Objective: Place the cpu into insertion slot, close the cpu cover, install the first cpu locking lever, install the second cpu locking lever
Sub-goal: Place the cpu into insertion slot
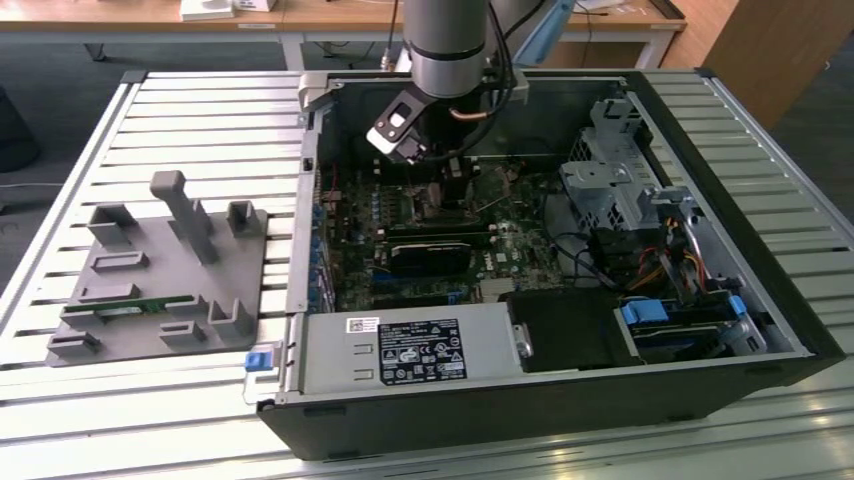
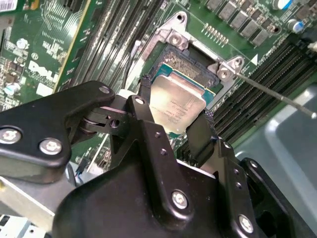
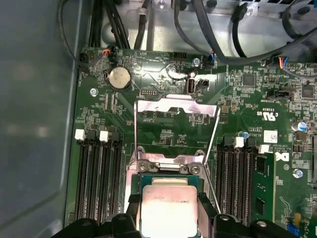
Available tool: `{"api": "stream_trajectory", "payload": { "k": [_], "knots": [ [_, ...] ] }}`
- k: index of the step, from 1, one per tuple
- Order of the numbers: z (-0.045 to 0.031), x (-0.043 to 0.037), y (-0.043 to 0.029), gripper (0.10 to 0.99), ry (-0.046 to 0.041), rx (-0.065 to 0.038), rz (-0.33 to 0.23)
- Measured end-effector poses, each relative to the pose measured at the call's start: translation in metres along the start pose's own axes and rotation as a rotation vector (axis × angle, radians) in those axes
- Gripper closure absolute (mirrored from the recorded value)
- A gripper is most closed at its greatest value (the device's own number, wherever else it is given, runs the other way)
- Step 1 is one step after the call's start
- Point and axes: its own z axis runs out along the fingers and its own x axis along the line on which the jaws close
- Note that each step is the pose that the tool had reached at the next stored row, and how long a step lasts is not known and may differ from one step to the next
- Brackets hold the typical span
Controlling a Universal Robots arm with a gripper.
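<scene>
The cpu (image 2: 179,99) (image 3: 168,198), a small silvery-grey square chip, sits level over the open insertion slot (image 2: 185,54) on the green motherboard (image 3: 163,129). My gripper (image 2: 173,113) (image 3: 168,204) is shut on the cpu, with one black finger (image 2: 144,96) on one edge and the other on the opposite edge. I cannot tell whether the chip is fully seated. The cpu cover (image 3: 176,105), a thin silvery frame, stands swung open beyond the slot. A thin locking lever (image 2: 277,94) sticks out free beside the socket. In the exterior view my gripper (image 1: 447,185) reaches down into the computer case.
Black memory slots (image 3: 96,173) flank the socket on both sides. A long black card (image 1: 434,250) lies nearer the case front, beside the power supply (image 1: 407,350). Cables and a drive cage (image 1: 607,190) fill the exterior view's right. A grey fixture (image 1: 160,270) stands outside the case.
</scene>
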Motion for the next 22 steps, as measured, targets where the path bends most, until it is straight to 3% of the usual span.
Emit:
{"api": "stream_trajectory", "payload": {
  "k": [22],
  "knots": [
    [0.0128, 0.0028, -0.0028, 0.549, -0.0024, 0.0, 0.009]
  ]
}}
